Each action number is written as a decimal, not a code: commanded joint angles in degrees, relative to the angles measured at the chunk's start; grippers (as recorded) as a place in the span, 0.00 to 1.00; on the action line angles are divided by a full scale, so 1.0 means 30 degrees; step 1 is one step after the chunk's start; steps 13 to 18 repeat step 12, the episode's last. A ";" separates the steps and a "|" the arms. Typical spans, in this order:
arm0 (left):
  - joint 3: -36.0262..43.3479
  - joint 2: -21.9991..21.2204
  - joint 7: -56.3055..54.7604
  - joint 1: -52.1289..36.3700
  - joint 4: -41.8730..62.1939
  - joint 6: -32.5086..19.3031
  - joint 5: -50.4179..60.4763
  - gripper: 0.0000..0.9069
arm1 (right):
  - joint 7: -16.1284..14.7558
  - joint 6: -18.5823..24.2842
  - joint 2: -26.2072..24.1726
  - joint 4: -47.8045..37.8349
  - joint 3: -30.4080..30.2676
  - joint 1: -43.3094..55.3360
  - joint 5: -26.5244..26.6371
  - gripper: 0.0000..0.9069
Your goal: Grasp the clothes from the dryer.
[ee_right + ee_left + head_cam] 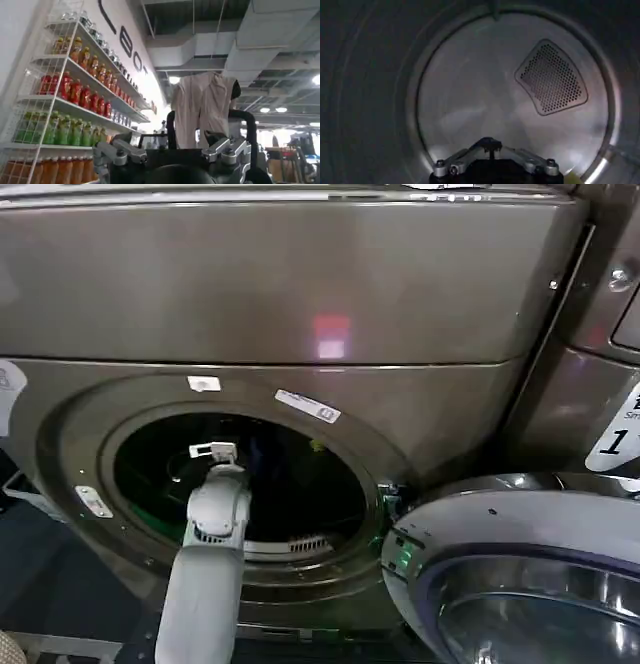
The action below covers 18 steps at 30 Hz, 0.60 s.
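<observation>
Since the clothes (317, 446), a small yellow-green scrap of soft fabric, show as a speck deep in the drum, beyond and to the right of the left pincer (214, 451), the arm has to reach well inside. The wrist view shows a yellow sliver at the drum floor just beside the pincer body; same item, I'd guess.

Left pincer is inside the round mouth of the big bronze-grey front-loading dryer (300, 294), pointed at the steel back wall and its perforated vent panel (551, 77). Its fingers are closed; no sign it holds anything.

Round glass door (520, 574) hangs open to the right, keeping the mouth clear.

Right pincer (172, 152) is parked facing the room, a pale beige cloth (202, 107) hanging beyond its spread fingers.
</observation>
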 commanded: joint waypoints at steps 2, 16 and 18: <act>0.0072 -0.0026 -0.0471 0.0084 -0.0150 0.0191 -0.0736 0.00 | 0.0439 -0.0490 -0.0115 0.0135 0.0110 0.0143 0.0035 1.00; 0.0068 0.0011 -0.0331 -0.0140 -0.0086 0.0229 -0.0746 0.00 | 0.0492 -0.0746 -0.0131 0.0184 0.0195 0.0119 -0.0174 1.00; 0.0068 0.0011 -0.0331 -0.0140 -0.0086 0.0229 -0.0746 0.00 | 0.0492 -0.0746 -0.0131 0.0184 0.0195 0.0119 -0.0174 1.00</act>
